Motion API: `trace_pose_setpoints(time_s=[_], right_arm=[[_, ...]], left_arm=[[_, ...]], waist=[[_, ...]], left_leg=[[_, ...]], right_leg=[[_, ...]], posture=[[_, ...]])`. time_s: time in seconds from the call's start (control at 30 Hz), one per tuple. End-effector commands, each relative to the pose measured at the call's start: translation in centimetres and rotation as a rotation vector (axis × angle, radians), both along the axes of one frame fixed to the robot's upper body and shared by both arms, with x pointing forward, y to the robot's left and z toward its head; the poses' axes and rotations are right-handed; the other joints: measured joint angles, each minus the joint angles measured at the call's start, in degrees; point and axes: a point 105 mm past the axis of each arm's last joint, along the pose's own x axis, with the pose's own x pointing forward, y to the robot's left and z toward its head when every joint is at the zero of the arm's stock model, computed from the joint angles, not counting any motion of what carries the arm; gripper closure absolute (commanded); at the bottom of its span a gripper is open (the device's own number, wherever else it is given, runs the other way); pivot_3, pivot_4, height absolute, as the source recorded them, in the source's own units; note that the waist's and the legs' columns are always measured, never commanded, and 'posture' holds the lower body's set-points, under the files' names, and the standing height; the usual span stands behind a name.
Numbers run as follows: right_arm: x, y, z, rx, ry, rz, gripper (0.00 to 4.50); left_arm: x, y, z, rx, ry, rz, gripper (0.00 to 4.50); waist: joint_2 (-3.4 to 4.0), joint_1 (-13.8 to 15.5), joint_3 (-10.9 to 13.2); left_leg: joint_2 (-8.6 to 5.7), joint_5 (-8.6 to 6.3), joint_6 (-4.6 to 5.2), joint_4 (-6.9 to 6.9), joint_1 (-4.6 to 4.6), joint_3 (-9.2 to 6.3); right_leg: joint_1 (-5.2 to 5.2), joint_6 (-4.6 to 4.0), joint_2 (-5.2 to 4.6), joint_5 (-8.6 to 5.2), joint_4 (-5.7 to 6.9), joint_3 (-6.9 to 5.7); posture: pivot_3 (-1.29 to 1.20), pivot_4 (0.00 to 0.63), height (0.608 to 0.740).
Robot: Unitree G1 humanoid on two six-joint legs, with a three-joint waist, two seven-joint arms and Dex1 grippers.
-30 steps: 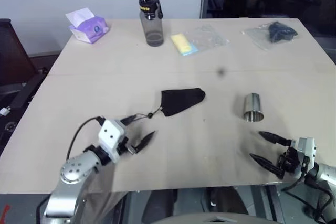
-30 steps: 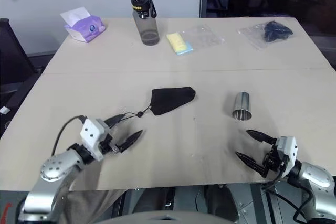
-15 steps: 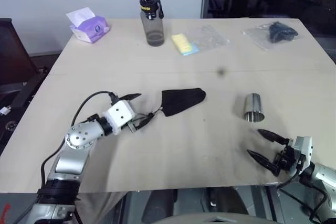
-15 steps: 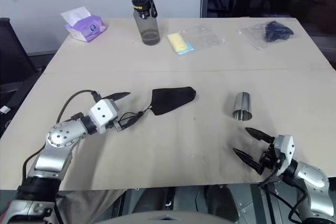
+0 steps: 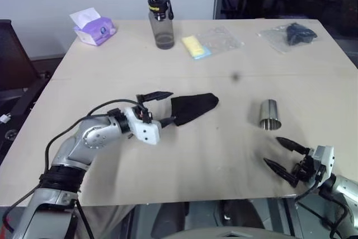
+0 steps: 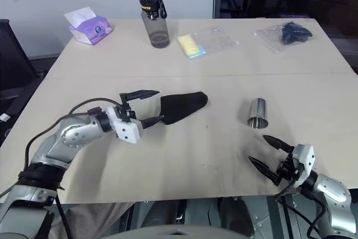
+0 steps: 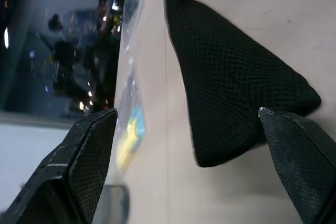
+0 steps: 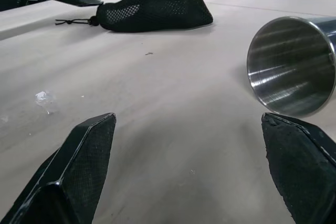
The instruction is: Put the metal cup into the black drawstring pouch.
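Wide pale table (image 5: 100,60), mostly bare across the middle. Along the far edge, from left to right: purple tissue pack (image 5: 93,28), grey bottle (image 5: 161,22) with black cap, clear bag with a yellow item (image 5: 206,43), and another clear bag with a dark item (image 5: 293,33) at the far right corner.

Left gripper (image 5: 162,108) reaching in from the near left, fingers spread wide, one finger raised above the table and the other low, by the cord end of the pouch; nothing held. Right gripper (image 5: 286,158) hovering near the right front edge, jaws likewise wide apart and empty, aimed toward the cup.

Black pouch (image 5: 193,107) lying flat at mid-table, tapered, wide end with cord and toggle toward the left gripper. Soft mesh fabric, limp and very light; likely to slide or bunch up when pushed, mouth collapsed flat for now. Best taken by pinching a single layer of the rim at the mouth, so the opening can be lifted and held apart rather than squeezed shut.

Metal cup (image 5: 270,115) lying on its side right of the pouch, well apart from it, just beyond the right gripper, open rim facing that gripper. Rigid, light, smooth and shiny; prone to rolling away and slipping between hard fingertips. Safest hold probably across the straight wall near mid-length, or one finger inside the rim and one outside, closed end leading into the pouch.
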Motion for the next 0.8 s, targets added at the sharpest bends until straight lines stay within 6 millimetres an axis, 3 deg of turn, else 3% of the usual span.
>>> trace_pose_setpoints(time_s=[0.03,0.33,0.57,0.8], right_arm=[[0.1,0.0,0.9,-0.004,-0.05,-0.009,0.0],[0.1,0.7,2.7,-0.013,-0.09,0.055,0.0],[0.5,1.8,3.1,0.014,-0.096,0.068,0.0],[0.9,0.8,3.5,-0.007,-0.109,0.027,0.0]], left_arm=[[-0.3,0.6,1.4,0.052,-0.14,-0.043,0.03],[-2.2,1.0,-0.4,0.059,-0.115,-0.1,0.03],[-0.6,0.0,-0.8,0.105,-0.172,-0.119,0.03],[0.4,-1.0,-0.9,0.099,-0.2,-0.165,0.03]], waist=[[0.0,0.0,0.0],[0.0,-0.1,0.0],[0.0,0.7,0.0],[0.0,0.8,0.0]], left_leg=[[0.0,0.0,0.0,0.0,0.0,0.02],[0.08,0.0,0.0,0.0,0.01,0.06],[-0.02,0.0,0.0,0.03,0.01,0.07],[-0.03,0.0,0.0,0.03,0.0,0.09]], right_leg=[[0.0,0.0,0.0,0.0,0.0,0.01],[0.0,0.0,-0.03,0.02,0.0,0.01],[0.01,0.03,-0.01,0.02,0.02,-0.02],[0.01,0.23,0.0,0.16,0.02,-0.02]], posture=[[0.0,0.15,0.74],[0.0,0.15,0.74],[0.0,0.15,0.74],[0.0,0.15,0.74]])
